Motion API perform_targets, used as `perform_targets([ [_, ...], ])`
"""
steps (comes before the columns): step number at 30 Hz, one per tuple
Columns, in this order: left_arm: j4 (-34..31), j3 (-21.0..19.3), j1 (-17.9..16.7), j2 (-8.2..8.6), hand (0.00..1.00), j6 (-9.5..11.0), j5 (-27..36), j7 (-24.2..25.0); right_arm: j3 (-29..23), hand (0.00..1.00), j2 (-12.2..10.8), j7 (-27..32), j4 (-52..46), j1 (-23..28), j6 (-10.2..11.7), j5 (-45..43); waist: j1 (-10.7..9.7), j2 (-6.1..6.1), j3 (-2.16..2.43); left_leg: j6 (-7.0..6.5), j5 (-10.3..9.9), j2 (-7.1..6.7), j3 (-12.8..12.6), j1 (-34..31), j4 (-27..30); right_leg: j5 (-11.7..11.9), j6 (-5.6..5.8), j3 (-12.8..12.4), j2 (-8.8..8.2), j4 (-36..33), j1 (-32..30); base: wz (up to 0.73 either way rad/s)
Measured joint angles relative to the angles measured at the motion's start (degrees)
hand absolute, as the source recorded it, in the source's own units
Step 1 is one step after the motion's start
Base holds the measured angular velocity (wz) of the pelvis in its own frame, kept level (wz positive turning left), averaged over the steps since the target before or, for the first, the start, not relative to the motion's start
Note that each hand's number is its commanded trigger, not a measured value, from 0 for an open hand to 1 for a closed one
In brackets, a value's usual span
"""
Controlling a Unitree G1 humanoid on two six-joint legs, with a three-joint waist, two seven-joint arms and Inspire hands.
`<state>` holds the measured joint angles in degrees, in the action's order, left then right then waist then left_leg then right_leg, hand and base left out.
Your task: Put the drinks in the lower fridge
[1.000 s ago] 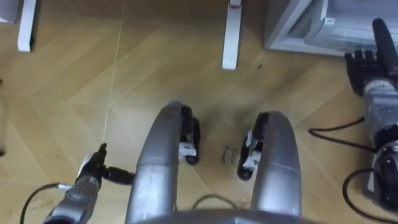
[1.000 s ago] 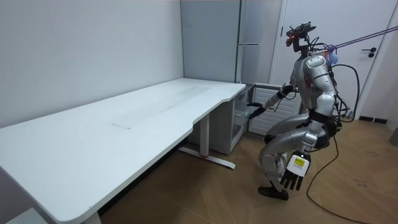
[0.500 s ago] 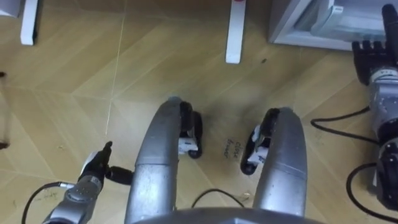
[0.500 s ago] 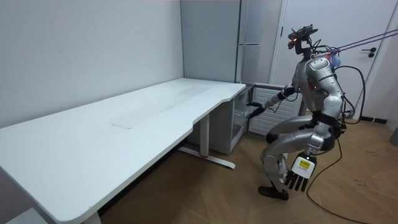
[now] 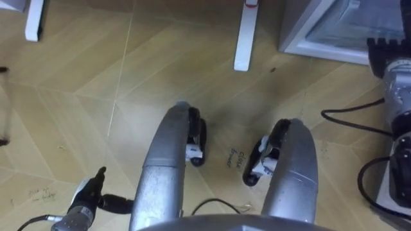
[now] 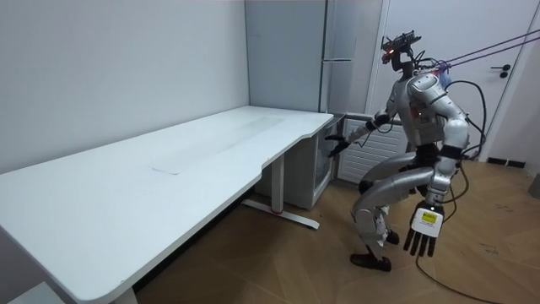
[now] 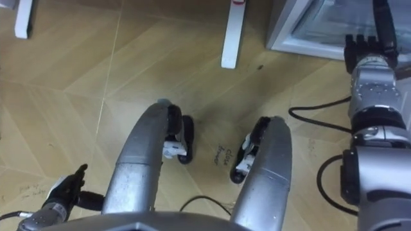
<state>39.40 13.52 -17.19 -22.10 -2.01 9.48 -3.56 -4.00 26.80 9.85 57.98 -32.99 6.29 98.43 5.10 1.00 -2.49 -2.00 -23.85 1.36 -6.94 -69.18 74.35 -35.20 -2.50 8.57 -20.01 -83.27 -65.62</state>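
- My right hand [image 7: 367,49] is up at the fridge [image 7: 300,31]; whether its fingers grasp I cannot tell, so it may slip off.
- My left hand [image 6: 423,226] hangs released, empty.

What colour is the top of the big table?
Plain white, with no pattern. The table shows best in the room view.

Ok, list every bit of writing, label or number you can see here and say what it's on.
Handwriting on the wooden floor between the robot's feet: two short slanted words, too blurred to read.
Fainter scribbles on the floor at lower left: unreadable.
Yellow-and-white tag on the back of the left hand, room view: print too small to read.
Nothing here can be quoted.
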Motion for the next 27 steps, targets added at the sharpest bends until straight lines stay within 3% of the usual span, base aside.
perform_targets([
  [6, 0.71, -1.29, -1.35, -0.17, 0.0, 1.43, -0.04, 0.07, 0.23, 0.0, 0.03, 0.03, 0.03, -0.74, 0.32, -0.03, 0.43, -0.05, 0.03, 0.63, 0.93, 0.0, 0.7, 2.22, -3.57, 0.25, -0.42, 2.53, 0.27, 3.78, 3.37, 0.06],
  [11, 0.75, -2.24, -2.93, -0.25, 0.0, 1.51, -0.03, 0.07, 0.4, 0.0, 0.04, -0.01, -0.07, -0.66, 0.3, -1.57, 0.28, -0.03, 0.01, 1.12, 2.1, -0.11, 0.88, 3.67, -6.32, 0.92, -0.65, 3.14, 0.52, 6.02, 4.75, 0.02],
  [19, 1.49, -2.22, -2.93, -0.26, 0.0, 2.0, 0.02, 0.19, 0.73, 0.0, 0.02, 0.83, 0.02, -0.6, 0.52, -2.01, 2.27, -0.33, -0.04, 2.5, 4.96, -0.35, 2.13, 6.28, -11.0, 2.16, -1.29, 5.56, 0.58, 9.6, 7.88, 0.06],
  [27, 2.0, -2.2, -2.95, -0.25, 0.0, 2.0, -0.75, -0.12, 0.41, 0.0, 0.03, 1.6, 0.0, -0.61, 3.32, -2.02, 4.5, -0.69, 0.04, 3.54, 8.97, -1.11, 3.14, 7.09, -16.04, 3.86, -2.6, 9.23, -1.52, 12.44, 9.22, 0.09],
])
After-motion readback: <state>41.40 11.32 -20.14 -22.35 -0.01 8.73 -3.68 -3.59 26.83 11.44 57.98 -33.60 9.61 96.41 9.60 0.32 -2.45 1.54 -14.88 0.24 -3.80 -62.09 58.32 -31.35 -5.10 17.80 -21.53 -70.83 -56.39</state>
